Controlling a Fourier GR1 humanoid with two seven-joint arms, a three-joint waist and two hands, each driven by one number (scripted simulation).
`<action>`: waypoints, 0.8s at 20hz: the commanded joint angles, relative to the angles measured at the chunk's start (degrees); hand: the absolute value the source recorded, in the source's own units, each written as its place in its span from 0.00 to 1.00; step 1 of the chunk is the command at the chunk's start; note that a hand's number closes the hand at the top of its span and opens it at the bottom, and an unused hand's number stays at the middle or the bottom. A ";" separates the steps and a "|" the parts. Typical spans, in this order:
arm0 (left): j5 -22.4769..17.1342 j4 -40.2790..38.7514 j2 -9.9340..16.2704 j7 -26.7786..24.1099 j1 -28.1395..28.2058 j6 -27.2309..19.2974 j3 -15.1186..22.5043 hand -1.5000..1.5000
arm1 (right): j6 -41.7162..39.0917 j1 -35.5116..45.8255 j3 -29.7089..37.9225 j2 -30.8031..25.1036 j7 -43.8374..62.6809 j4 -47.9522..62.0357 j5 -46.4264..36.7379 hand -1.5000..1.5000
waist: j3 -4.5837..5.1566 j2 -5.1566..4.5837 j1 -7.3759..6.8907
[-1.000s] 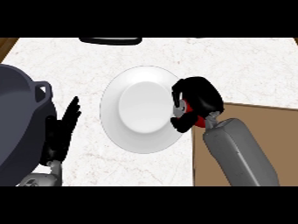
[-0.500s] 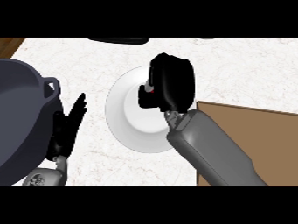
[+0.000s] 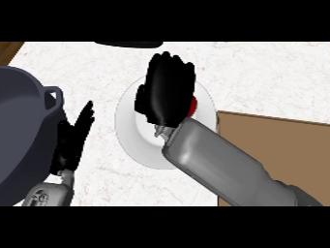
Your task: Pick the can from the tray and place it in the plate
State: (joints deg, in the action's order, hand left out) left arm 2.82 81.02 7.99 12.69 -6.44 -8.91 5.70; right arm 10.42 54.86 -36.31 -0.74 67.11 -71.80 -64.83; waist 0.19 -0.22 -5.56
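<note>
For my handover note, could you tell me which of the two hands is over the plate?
The right hand, over the white plate; the left hand rests open beside the pot.

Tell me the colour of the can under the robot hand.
Red; a sliver of the can shows in the head view beside the right robot hand.

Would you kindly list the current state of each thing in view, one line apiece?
Red can: over the white round plate, mostly hidden by the right hand.
White round plate: flat on the marble counter, partly covered.
Brown tray: on the counter, no can on its visible part.
Dark grey pot: at the left.
Right hand: over the plate; grip unclear.
Left hand: open, resting, fingers up.
</note>
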 commanded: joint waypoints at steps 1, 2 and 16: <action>-0.55 0.34 -0.08 0.23 0.38 -0.10 -0.65 0.50 | 5.72 1.84 -1.41 0.71 14.41 5.06 0.24 1.00 | -0.08 -0.22 0.79; 1.01 0.12 -1.58 1.91 -1.61 -2.42 0.07 0.50 | 4.81 3.24 -1.62 0.71 14.66 5.22 2.12 1.00 | -0.10 -0.21 1.13; 1.35 3.73 -0.87 1.86 2.84 -1.90 0.40 0.50 | 9.45 -0.83 2.89 0.71 2.12 19.36 18.33 1.00 | -0.20 -0.28 2.57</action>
State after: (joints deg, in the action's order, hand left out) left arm 3.16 83.65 7.71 14.03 -4.97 -9.92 5.25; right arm 17.15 54.74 -34.95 -0.64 65.07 -55.61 -52.16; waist 0.02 -0.58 -3.67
